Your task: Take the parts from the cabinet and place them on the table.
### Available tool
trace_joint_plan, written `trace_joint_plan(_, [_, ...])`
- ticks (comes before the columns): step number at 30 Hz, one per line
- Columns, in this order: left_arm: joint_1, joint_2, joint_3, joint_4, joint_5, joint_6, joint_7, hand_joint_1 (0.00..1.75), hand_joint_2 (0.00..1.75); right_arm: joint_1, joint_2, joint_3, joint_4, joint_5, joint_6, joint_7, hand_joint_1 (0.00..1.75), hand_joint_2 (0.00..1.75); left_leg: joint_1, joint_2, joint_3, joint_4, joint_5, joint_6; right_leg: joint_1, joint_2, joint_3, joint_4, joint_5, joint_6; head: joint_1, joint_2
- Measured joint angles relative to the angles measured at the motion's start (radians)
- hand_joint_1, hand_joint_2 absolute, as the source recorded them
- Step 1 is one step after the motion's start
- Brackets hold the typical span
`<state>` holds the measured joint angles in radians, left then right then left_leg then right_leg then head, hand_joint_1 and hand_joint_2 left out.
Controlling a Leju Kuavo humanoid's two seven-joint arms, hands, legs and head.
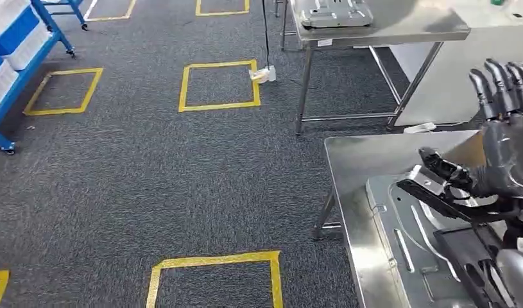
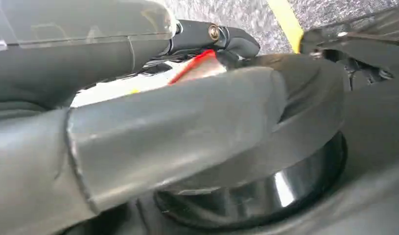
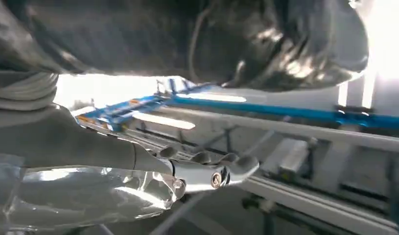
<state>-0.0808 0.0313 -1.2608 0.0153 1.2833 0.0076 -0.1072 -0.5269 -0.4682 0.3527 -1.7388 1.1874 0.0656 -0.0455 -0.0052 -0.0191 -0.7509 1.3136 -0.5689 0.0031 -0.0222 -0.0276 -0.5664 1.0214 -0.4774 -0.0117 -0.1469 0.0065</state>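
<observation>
A large silver stamped part [image 1: 390,247] lies flat on the steel table [image 1: 348,154] at the lower right of the head view. The black bar above it is my right hand's wrist-camera mount. My right hand [image 1: 502,128] stands over the silver part, its fingers [image 1: 502,80] pointing straight up. In the right wrist view the fingers [image 3: 212,176] show pale and nearly straight. My left hand [image 2: 177,122] appears close up as a thick grey thumb against dark shapes; its grip is hidden.
Grey carpet with yellow taped squares [image 1: 219,85] spreads to the left. A second steel table [image 1: 380,29] carrying a silver part [image 1: 335,13] stands at the back. A blue rack with white bins [image 1: 11,38] is at the far left. A white wall panel [image 1: 457,70] stands behind my right hand.
</observation>
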Motion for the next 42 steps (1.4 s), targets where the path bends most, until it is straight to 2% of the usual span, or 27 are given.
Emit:
trace_joint_plan(2, [-0.001, 0.0, -0.007, 0.0, 0.008, 0.001, 0.006, 0.0, 0.0, -0.026, 0.052, 0.061, 0.0, 0.045, 0.003, 0.026, 0.0, 0.0, 0.005, 0.002, 0.009, -0.025, 0.039, -0.007, 0.0, -0.021, 0.001, 0.003, -0.004, 0.001, 0.0, 0.0])
trace_joint_plan(3, [0.0, 0.001, -0.013, 0.001, 0.011, 0.003, 0.012, 0.0, 0.0, -0.043, 0.079, 0.095, 0.0, 0.055, 0.003, 0.035, 0.0, 0.0, 0.008, 0.007, 0.051, -0.105, 0.084, -0.008, -0.001, -0.031, 0.004, 0.004, -0.008, 0.003, 0.0, 0.0])
trace_joint_plan(4, [0.001, 0.002, -0.017, 0.002, 0.014, 0.005, 0.015, 0.0, 0.0, -0.056, 0.096, 0.12, 0.0, 0.06, 0.003, 0.042, 0.0, 0.0, 0.01, 0.023, 0.101, -0.201, 0.128, -0.008, -0.001, -0.042, 0.01, 0.005, -0.012, 0.007, -0.001, 0.0])
trace_joint_plan(5, [0.004, 0.002, -0.019, 0.003, 0.016, 0.008, 0.019, 0.0, 0.0, -0.067, 0.107, 0.135, 0.0, 0.064, 0.002, 0.047, 0.0, 0.0, 0.008, 0.07, 0.132, -0.272, 0.135, -0.008, 0.002, -0.051, 0.014, 0.005, -0.017, 0.012, 0.0, 0.0])
trace_joint_plan(6, [0.006, 0.002, -0.02, 0.003, 0.017, 0.01, 0.018, 0.0, 0.0, -0.075, 0.114, 0.147, -0.002, 0.066, 0.001, 0.048, 0.0, 0.0, -0.005, 0.081, 0.138, -0.279, 0.13, 0.001, 0.011, -0.06, 0.01, 0.008, -0.02, 0.018, -0.001, 0.0])
trace_joint_plan(7, [0.006, 0.002, -0.024, 0.003, 0.018, 0.011, 0.015, 0.0, 0.0, -0.081, 0.118, 0.161, -0.004, 0.067, -0.003, 0.048, 0.0, 0.0, -0.003, 0.059, 0.133, -0.281, 0.135, 0.016, 0.011, -0.069, 0.01, 0.007, -0.021, 0.021, 0.0, 0.0])
trace_joint_plan(10, [0.013, 0.002, -0.034, 0.004, 0.018, 0.011, 0.006, 0.0, 0.0, -0.077, 0.12, 0.198, -0.02, 0.07, -0.016, 0.043, 0.0, 0.0, -0.008, 0.027, 0.133, -0.287, 0.138, 0.035, 0.005, -0.096, 0.02, 0.005, -0.028, 0.038, 0.0, 0.0])
trace_joint_plan(12, [0.014, 0.001, -0.04, 0.004, 0.019, 0.011, 0.001, 0.0, 0.0, -0.079, 0.121, 0.213, -0.032, 0.075, -0.021, 0.042, 0.0, 0.0, -0.004, 0.011, 0.137, -0.293, 0.141, 0.047, -0.001, -0.007, -0.006, 0.071, -0.079, 0.04, 0.0, 0.0])
trace_joint_plan(13, [0.012, 0.0, -0.04, 0.004, 0.019, 0.01, 0.002, 0.0, 0.0, -0.08, 0.121, 0.221, -0.035, 0.077, -0.022, 0.041, 0.0, 0.0, -0.004, 0.003, 0.137, -0.293, 0.141, 0.051, 0.0, 0.013, -0.045, 0.149, -0.119, 0.038, 0.001, 0.0])
trace_joint_plan(15, [0.011, -0.002, -0.042, 0.004, 0.026, 0.011, 0.002, 0.0, 0.0, -0.08, 0.121, 0.239, -0.035, 0.077, -0.023, 0.039, 0.0, 0.0, -0.006, -0.017, 0.137, -0.292, 0.14, 0.054, 0.007, 0.024, -0.125, 0.299, -0.175, 0.035, 0.001, 0.0])
trace_joint_plan(16, [0.011, -0.003, -0.044, 0.004, 0.028, 0.011, 0.002, 0.0, 0.0, -0.08, 0.122, 0.247, -0.035, 0.077, -0.022, 0.037, 0.0, 0.0, -0.008, -0.03, 0.138, -0.292, 0.14, 0.054, 0.009, 0.025, -0.149, 0.334, -0.172, 0.032, 0.001, 0.0])
trace_joint_plan(18, [0.009, -0.005, -0.05, 0.004, 0.028, 0.012, 0.002, 0.0, 0.0, -0.084, 0.127, 0.259, -0.035, 0.076, -0.021, 0.033, 0.0, 0.0, -0.01, -0.056, 0.141, -0.291, 0.14, 0.054, 0.013, 0.029, -0.124, 0.262, -0.103, 0.022, 0.001, 0.0])
trace_joint_plan(20, [0.006, -0.009, -0.059, 0.004, 0.028, 0.013, 0.001, 0.0, 0.0, -0.094, 0.132, 0.269, -0.035, 0.073, -0.018, 0.031, 0.0, 0.0, -0.011, -0.084, 0.146, -0.289, 0.139, 0.053, 0.017, 0.061, -0.044, 0.082, 0.0, 0.007, 0.001, 0.0])
trace_joint_plan(21, [0.005, -0.012, -0.062, 0.004, 0.028, 0.013, 0.0, 0.0, 0.0, -0.099, 0.135, 0.274, -0.036, 0.073, -0.016, 0.03, 0.0, 0.0, -0.011, -0.092, 0.142, -0.288, 0.138, 0.052, 0.013, 0.111, -0.027, 0.041, -0.003, -0.001, 0.001, 0.0])
trace_joint_plan(23, [0.001, -0.012, -0.067, 0.004, 0.029, 0.013, -0.002, 0.0, 0.0, -0.107, 0.144, 0.289, -0.036, 0.072, -0.013, 0.026, 0.0, 0.0, -0.007, -0.113, 0.13, -0.285, 0.142, 0.042, 0.015, 0.1, -0.02, 0.019, -0.002, 0.007, 0.0, 0.0])
trace_joint_plan(25, [0.002, -0.011, -0.071, 0.004, 0.03, 0.013, -0.006, 0.0, 0.0, -0.119, 0.154, 0.307, -0.034, 0.07, -0.012, 0.024, 0.0, 0.0, -0.004, -0.139, 0.127, -0.288, 0.146, 0.031, 0.016, 0.076, -0.015, 0.013, -0.001, 0.003, 0.0, 0.0])
trace_joint_plan(26, [0.002, -0.011, -0.074, 0.004, 0.031, 0.013, -0.008, 0.0, 0.0, -0.125, 0.162, 0.319, -0.031, 0.069, -0.011, 0.024, 0.0, 0.0, -0.007, -0.137, 0.125, -0.286, 0.142, 0.027, 0.005, 0.064, -0.009, 0.001, 0.004, -0.002, 0.0, 0.0])
trace_joint_plan(27, [0.004, -0.011, -0.079, 0.004, 0.031, 0.013, -0.008, 0.0, 0.0, -0.13, 0.168, 0.326, -0.029, 0.069, -0.011, 0.024, 0.0, 0.0, -0.012, -0.077, 0.115, -0.258, 0.12, 0.021, 0.008, 0.049, -0.002, -0.006, 0.006, -0.006, 0.0, 0.0])
trace_joint_plan(29, [0.003, -0.009, -0.086, 0.004, 0.038, 0.013, -0.01, 0.0, 0.0, -0.136, 0.176, 0.345, -0.026, 0.066, -0.009, 0.024, 0.0, 0.0, -0.008, -0.017, 0.053, -0.122, 0.05, 0.008, 0.011, 0.022, 0.003, -0.007, 0.003, -0.011, -0.003, 0.0])
trace_joint_plan(31, [-0.002, -0.008, -0.087, 0.004, 0.049, 0.013, -0.011, 0.0, 0.0, -0.135, 0.176, 0.36, -0.019, 0.06, -0.003, 0.024, 0.0, 0.0, -0.004, -0.003, -0.01, 0.001, 0.01, 0.0, 0.012, -0.013, 0.004, -0.005, -0.002, -0.013, -0.003, 0.0])
trace_joint_plan(32, [-0.001, -0.008, -0.087, 0.004, 0.051, 0.013, -0.011, 0.0, 0.0, -0.135, 0.178, 0.366, -0.016, 0.055, -0.003, 0.022, 0.0, 0.0, -0.001, -0.001, -0.01, 0.0, 0.023, -0.003, 0.011, -0.027, 0.006, -0.005, -0.004, -0.012, -0.003, 0.0])
trace_joint_plan(34, [0.003, -0.006, -0.09, 0.006, 0.056, 0.013, -0.007, 0.0, 0.0, -0.135, 0.18, 0.373, -0.011, 0.048, -0.003, 0.021, 0.0, 0.0, 0.006, 0.01, 0.054, -0.122, 0.096, -0.007, 0.01, -0.051, 0.01, -0.002, -0.01, -0.007, -0.003, 0.0])
trace_joint_plan(35, [0.007, -0.005, -0.091, 0.008, 0.058, 0.013, -0.006, 0.0, 0.0, -0.135, 0.182, 0.376, -0.008, 0.047, -0.003, 0.02, 0.0, 0.0, 0.008, 0.035, 0.105, -0.217, 0.138, -0.008, 0.01, -0.061, 0.013, 0.0, -0.015, -0.005, -0.003, 0.0])
trace_joint_plan(36, [0.01, -0.003, -0.092, 0.009, 0.061, 0.013, -0.002, 0.0, 0.0, -0.135, 0.184, 0.378, -0.004, 0.043, -0.003, 0.019, 0.0, 0.0, 0.002, 0.08, 0.132, -0.272, 0.13, -0.01, 0.015, -0.069, 0.014, 0.002, -0.02, 0.001, -0.003, 0.0])
trace_joint_plan(38, [0.011, -0.003, -0.093, 0.009, 0.064, 0.013, -0.002, 0.0, 0.0, -0.134, 0.186, 0.383, 0.006, 0.038, -0.003, 0.015, 0.0, 0.0, -0.006, 0.062, 0.132, -0.284, 0.133, 0.015, 0.021, -0.083, 0.012, 0.007, -0.023, 0.006, -0.003, 0.0])
trace_joint_plan(41, [0.015, -0.001, -0.099, 0.01, 0.064, 0.012, -0.003, 0.0, 0.0, -0.131, 0.195, 0.391, 0.02, 0.037, -0.003, 0.015, 0.0, 0.0, -0.008, 0.032, 0.14, -0.294, 0.136, 0.035, 0.015, -0.105, 0.018, 0.007, -0.035, 0.022, -0.004, 0.0])
trace_joint_plan(42, [0.015, -0.003, -0.102, 0.01, 0.064, 0.012, -0.004, 0.0, 0.0, -0.131, 0.195, 0.392, 0.023, 0.037, -0.004, 0.014, 0.0, 0.0, -0.005, 0.022, 0.143, -0.297, 0.137, 0.039, 0.009, -0.049, 0.013, 0.033, -0.053, 0.026, -0.003, 0.0])
